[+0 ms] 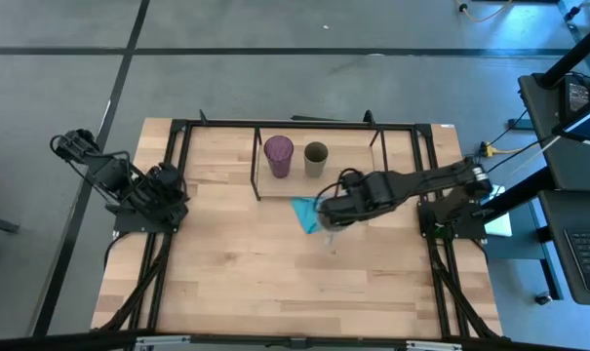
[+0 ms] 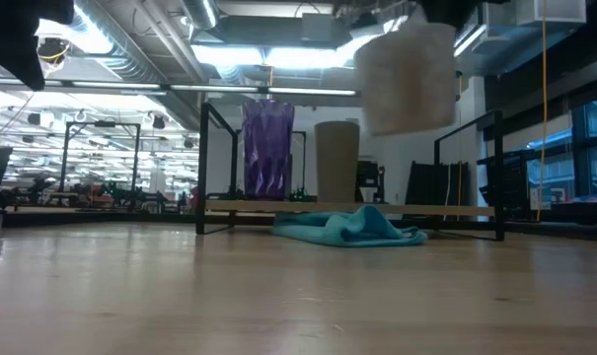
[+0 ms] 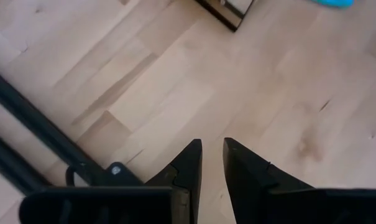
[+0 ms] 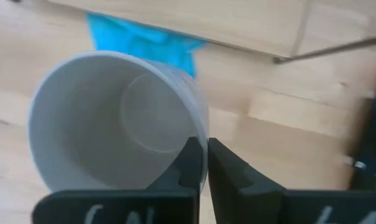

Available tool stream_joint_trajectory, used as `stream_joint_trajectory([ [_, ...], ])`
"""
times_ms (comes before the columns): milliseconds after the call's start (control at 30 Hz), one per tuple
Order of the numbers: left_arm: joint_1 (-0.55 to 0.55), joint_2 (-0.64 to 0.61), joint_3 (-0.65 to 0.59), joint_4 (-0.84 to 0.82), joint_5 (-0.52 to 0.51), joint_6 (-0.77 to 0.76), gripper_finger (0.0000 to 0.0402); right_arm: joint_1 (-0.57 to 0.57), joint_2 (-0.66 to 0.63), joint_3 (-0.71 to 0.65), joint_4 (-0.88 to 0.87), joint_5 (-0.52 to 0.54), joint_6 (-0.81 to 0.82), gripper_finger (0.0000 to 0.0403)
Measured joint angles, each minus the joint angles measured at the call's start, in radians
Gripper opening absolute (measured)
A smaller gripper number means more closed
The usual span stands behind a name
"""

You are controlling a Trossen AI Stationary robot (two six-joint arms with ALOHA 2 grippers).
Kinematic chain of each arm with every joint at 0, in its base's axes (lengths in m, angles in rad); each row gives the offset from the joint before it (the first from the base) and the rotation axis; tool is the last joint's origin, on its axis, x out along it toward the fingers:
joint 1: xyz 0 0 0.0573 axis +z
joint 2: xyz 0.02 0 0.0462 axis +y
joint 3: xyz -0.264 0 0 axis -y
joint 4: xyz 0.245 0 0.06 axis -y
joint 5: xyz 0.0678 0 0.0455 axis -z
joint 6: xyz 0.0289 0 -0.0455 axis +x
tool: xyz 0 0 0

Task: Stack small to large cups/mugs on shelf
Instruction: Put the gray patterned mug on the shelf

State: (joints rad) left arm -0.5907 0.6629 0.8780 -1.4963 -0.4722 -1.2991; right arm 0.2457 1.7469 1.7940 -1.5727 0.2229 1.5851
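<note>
The grey mug (image 4: 113, 118) is in my right gripper (image 4: 203, 146) and hangs in the air in the low view (image 2: 409, 77), in front of the shelf and above the teal cloth (image 2: 349, 229). In the high view my right gripper (image 1: 332, 218) is just near of the shelf (image 1: 353, 190). The purple tumbler (image 1: 279, 156) and the olive-green cup (image 1: 316, 158) stand upright side by side on the shelf's board (image 2: 456, 208). My left gripper (image 3: 212, 155) is empty over bare table at the left (image 1: 163, 190), its fingers a narrow gap apart. My right gripper pinches the mug's wall at the rim (image 4: 199, 134), one finger inside the mug and one outside. The fingers come from above, pointing down into the open top. The mug hangs below them, mouth up and about upright, lifted clear of the table and the cloth.
The teal cloth (image 1: 304, 213) lies crumpled on the table against the shelf's near edge. The shelf's thin black wire frame (image 2: 207, 168) rises around the board. Black rails (image 1: 158, 263) run along the table's left and right sides.
</note>
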Motion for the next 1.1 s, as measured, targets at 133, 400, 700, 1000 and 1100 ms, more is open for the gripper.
stream_joint_trajectory([
  [133,0.0,-0.008,0.0,0.005,-0.018,0.0,0.006,-0.008,-0.106,-0.117,-0.001,-0.006,0.023,0.0014],
  [400,0.0,-0.011,0.0,0.036,-0.042,0.027,0.006,-0.078,-0.261,-0.282,0.014,0.051,-0.002,0.0014],
  [700,0.0,-0.011,0.0,0.089,-0.072,0.027,0.006,-0.238,-0.338,-0.396,0.126,0.047,-0.253,0.0014],
  [1000,0.0,-0.011,0.0,0.112,-0.073,0.025,0.006,-0.434,-0.37,-0.455,0.27,0.01,-0.563,0.0014],
  [1100,0.0,-0.011,0.0,0.127,-0.074,0.023,0.006,-0.51,-0.369,-0.47,0.305,-0.015,-0.652,0.0014],
])
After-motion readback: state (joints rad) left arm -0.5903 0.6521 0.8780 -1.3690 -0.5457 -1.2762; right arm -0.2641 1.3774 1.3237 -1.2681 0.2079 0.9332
